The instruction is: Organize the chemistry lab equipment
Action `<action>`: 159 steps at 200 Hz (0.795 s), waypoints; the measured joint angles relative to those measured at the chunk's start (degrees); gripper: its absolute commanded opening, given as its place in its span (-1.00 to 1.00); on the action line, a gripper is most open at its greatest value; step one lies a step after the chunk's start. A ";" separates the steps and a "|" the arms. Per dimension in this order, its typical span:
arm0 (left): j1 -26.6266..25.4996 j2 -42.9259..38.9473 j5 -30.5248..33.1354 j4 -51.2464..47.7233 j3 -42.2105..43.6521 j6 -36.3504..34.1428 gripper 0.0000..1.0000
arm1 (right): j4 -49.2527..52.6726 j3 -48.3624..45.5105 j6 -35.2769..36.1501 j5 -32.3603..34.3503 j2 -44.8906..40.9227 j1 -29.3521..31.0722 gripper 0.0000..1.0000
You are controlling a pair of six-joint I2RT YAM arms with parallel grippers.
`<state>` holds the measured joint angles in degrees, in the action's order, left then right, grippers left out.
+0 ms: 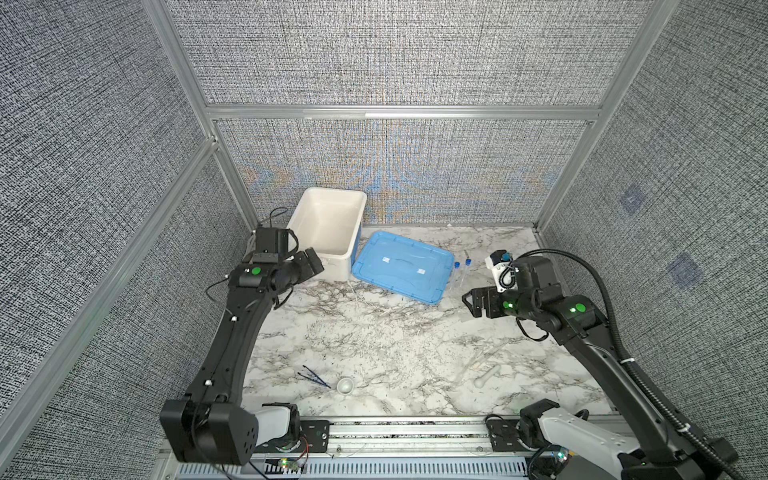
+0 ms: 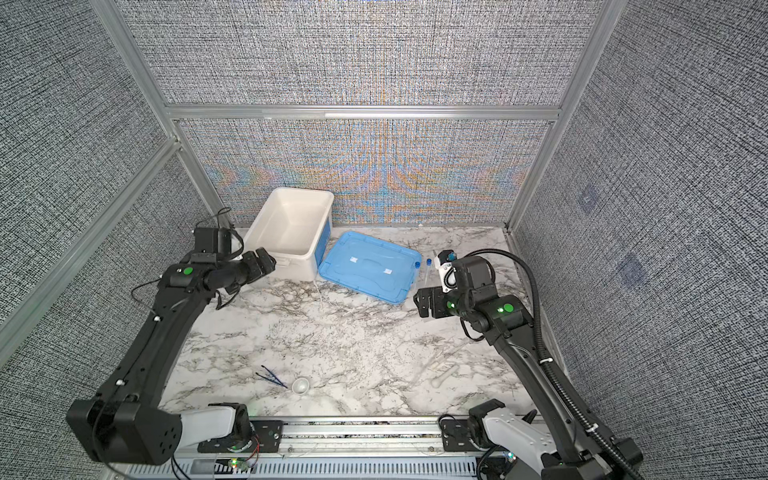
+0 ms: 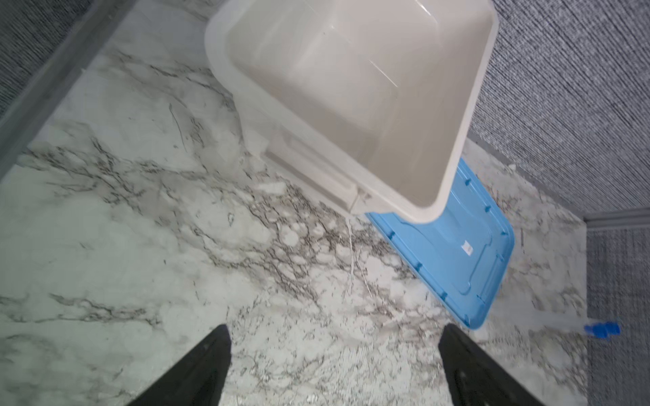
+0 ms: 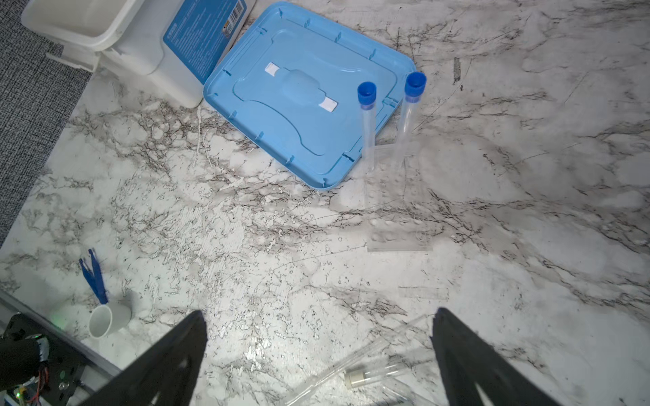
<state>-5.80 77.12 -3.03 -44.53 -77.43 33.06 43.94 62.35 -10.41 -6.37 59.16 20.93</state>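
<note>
**Tub empty, both pincers free: start with the nearest tube**

The white-and-grey marble table (image 1: pixel 374 332) carries everything. At its back left stands the large white rectangular plastic tub (image 1: pixel 328 220), which looks empty. The flat blue plastic lid (image 1: pixel 401 266) lies just beside it.

The left gripper (image 3: pixel 335 328) hangs near the tub's front corner, fingers spread wide and empty. The right gripper (image 4: pixel 319 313) hovers above the table's right side, also spread and empty.

The two clear tubes with blue caps (image 4: pixel 367 105) stand at the lid's right corner, apparently in a clear perforated plastic rack (image 4: pixel 397 211). Loose clear plastic tubes (image 4: pixel 373 376) lie below the right gripper. The dark thin tweezers (image 1: pixel 313 376) and the small round whitish dish (image 1: pixel 345 385) sit together at the front left.

My judgement:

- **Right arm:** it should take a capped tube first, pinching the barrel just under the cap.
- **Lift:** it should go straight up, so the rack is not dragged or tipped.
- **Left arm:** it should stay off the tub's mouth.
</note>
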 measured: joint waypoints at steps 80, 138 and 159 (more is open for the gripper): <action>2.62 18.08 10.62 -0.96 -15.13 1.60 0.43 | -0.85 -1.84 1.57 -3.10 1.16 1.27 0.78; 3.21 25.05 17.75 -0.72 -17.22 6.23 0.29 | -2.16 -2.03 1.09 -4.17 1.49 2.62 0.76; 3.72 27.74 20.39 -1.05 -18.80 8.20 0.26 | -2.16 -2.03 0.52 -4.35 1.51 3.34 0.75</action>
<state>-2.09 104.86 17.37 -45.58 -96.23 41.25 41.78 60.31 -9.89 -10.72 60.66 24.27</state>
